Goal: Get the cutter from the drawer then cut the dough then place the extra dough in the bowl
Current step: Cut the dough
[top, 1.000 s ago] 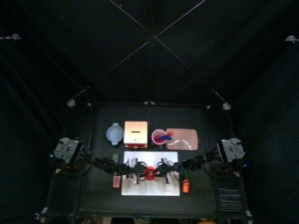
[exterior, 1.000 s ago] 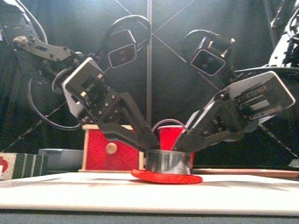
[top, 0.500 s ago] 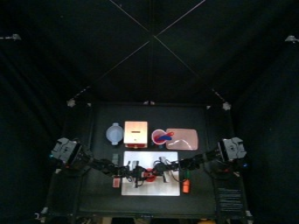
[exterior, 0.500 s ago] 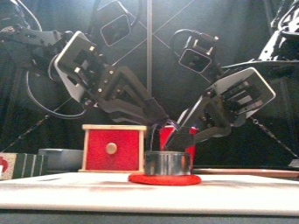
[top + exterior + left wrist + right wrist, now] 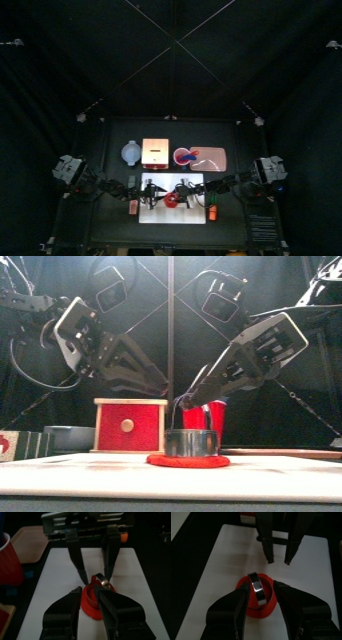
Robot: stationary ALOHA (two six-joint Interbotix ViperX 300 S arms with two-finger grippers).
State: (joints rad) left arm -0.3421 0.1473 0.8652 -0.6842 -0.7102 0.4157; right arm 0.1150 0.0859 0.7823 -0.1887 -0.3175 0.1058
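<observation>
Red cup (image 5: pixel 214 418) and pink tray (image 5: pixel 215 158) behind white cutting board (image 5: pixel 174 214).

The left arm (image 5: pixel 94 341) and the right arm (image 5: pixel 261 351) are sloping down toward the centre, mirroring each other. The left gripper (image 5: pixel 89 592) is holding its jaws slightly apart. The right gripper (image 5: pixel 261 589) is spreading wider, and both are apparently gripping nothing.

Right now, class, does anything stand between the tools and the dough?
Yes: the metal cutter sits on the red dough, centred, below the open left tool and right tool. The outer rim and the dough inside the ring are bare.
</observation>
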